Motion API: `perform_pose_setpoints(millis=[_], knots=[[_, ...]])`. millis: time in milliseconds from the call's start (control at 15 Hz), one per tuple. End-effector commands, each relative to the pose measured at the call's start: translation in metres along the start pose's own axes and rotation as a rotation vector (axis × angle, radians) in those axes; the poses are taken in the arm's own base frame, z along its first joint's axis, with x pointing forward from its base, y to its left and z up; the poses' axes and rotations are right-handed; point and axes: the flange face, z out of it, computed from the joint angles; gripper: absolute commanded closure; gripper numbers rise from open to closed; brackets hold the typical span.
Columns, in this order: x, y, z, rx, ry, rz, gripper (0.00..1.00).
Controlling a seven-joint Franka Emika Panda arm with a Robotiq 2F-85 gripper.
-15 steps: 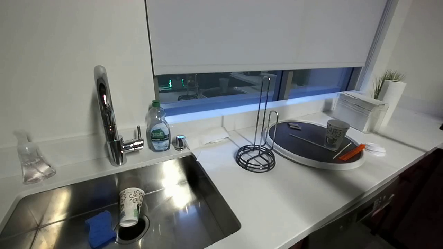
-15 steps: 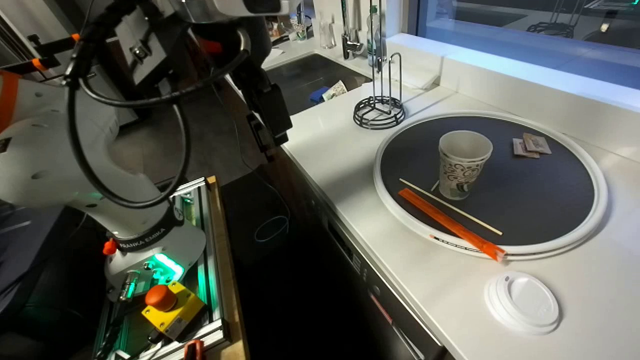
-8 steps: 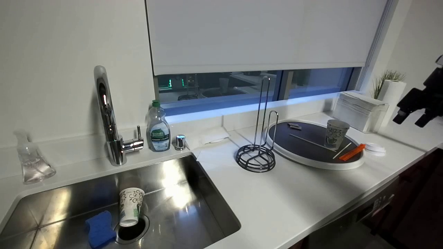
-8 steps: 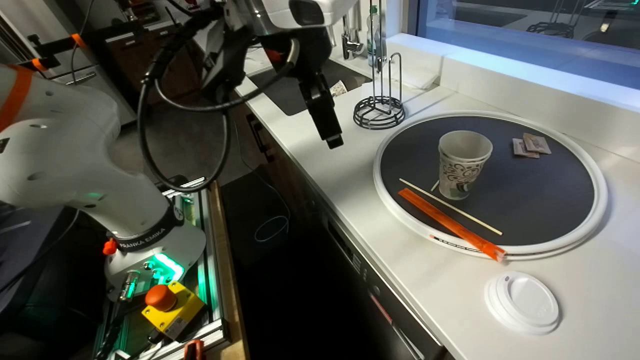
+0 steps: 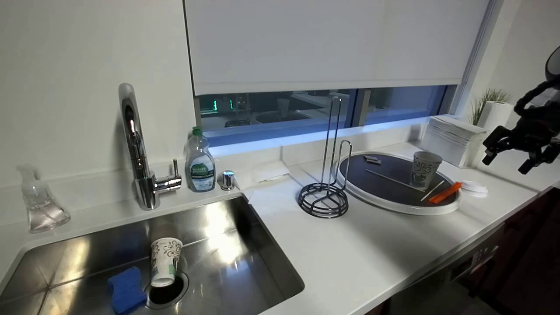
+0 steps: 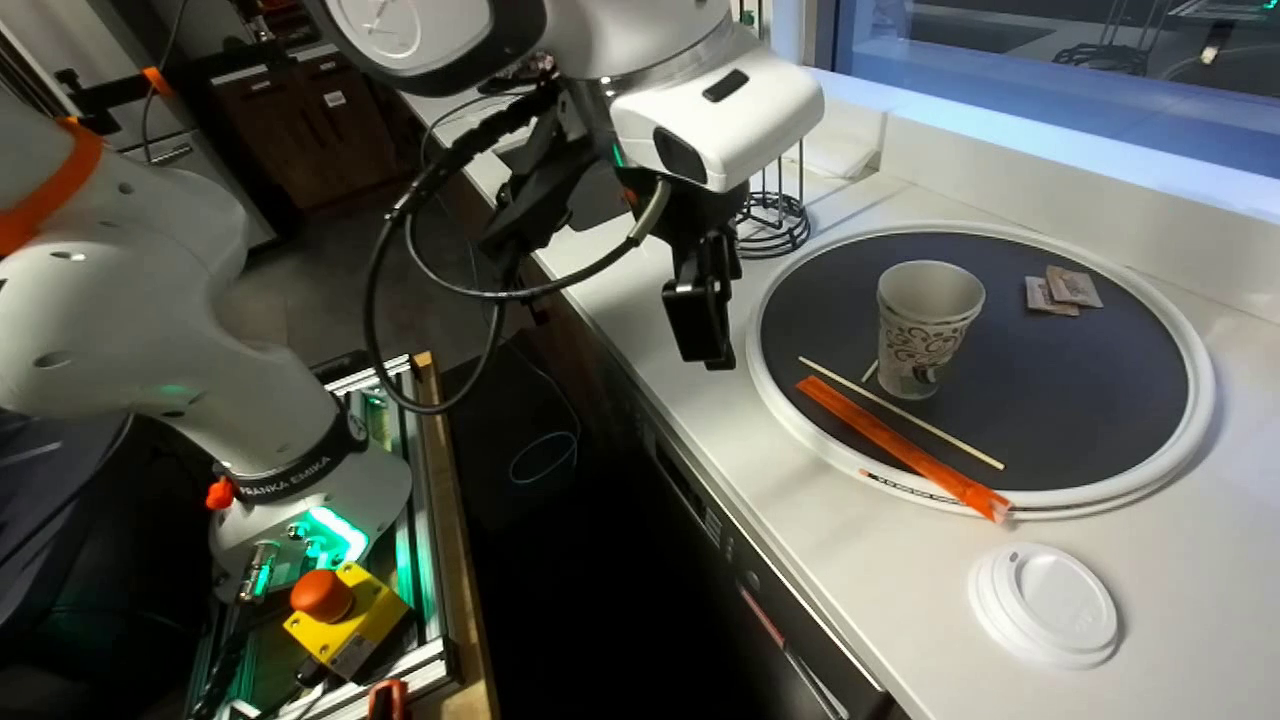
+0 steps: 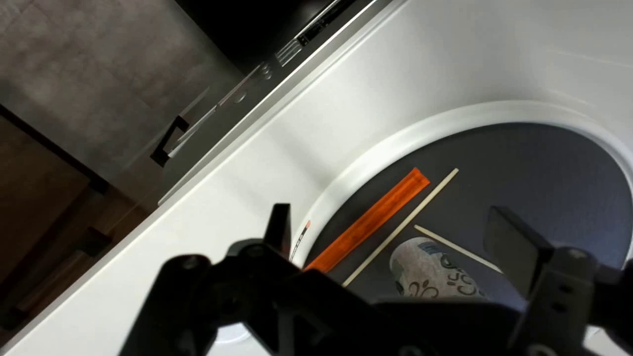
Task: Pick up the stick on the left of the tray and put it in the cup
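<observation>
The round dark grey tray (image 6: 1090, 410) with a white rim shows in all views. A patterned cup (image 6: 922, 345) stands upright on it. One pale thin stick (image 5: 395, 180) lies left of the cup in an exterior view; it is mostly hidden behind the cup in an exterior view (image 6: 870, 371) and partly shows in the wrist view (image 7: 457, 247). A second pale stick (image 6: 900, 413) lies beside an orange packet. My gripper (image 6: 705, 360) is open and empty, in the air beside the tray. In the wrist view its fingers (image 7: 389, 221) are wide apart, both sticks and the cup beyond them.
The orange packet (image 6: 900, 445) crosses the tray's rim. White lids (image 6: 1050, 605) lie on the counter. Small packets (image 6: 1062, 290) lie on the tray. A wire stand (image 5: 324, 199) stands between tray and sink (image 5: 227, 262). Another cup (image 5: 166, 260) lies in the sink.
The arm has swung toward the tray, rightward and lower in an exterior view. The gripper has come in from the right edge in an exterior view. The objects on the tray have not moved.
</observation>
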Motion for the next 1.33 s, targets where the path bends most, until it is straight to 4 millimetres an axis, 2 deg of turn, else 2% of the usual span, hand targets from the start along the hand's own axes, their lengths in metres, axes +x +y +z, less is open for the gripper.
perform_pose_setpoints(millis=[0,267,467,800,1267], knots=[[0.002,0.001,0.001,-0.002,-0.002,0.008,0.0],[0.007,0.001,0.004,-0.019,0.003,0.046,0.0],[0.031,0.015,0.019,-0.079,0.011,0.181,0.0],[0.077,0.032,0.046,-0.128,0.006,0.287,0.0],[0.133,0.035,0.086,-0.157,-0.004,0.363,0.0]])
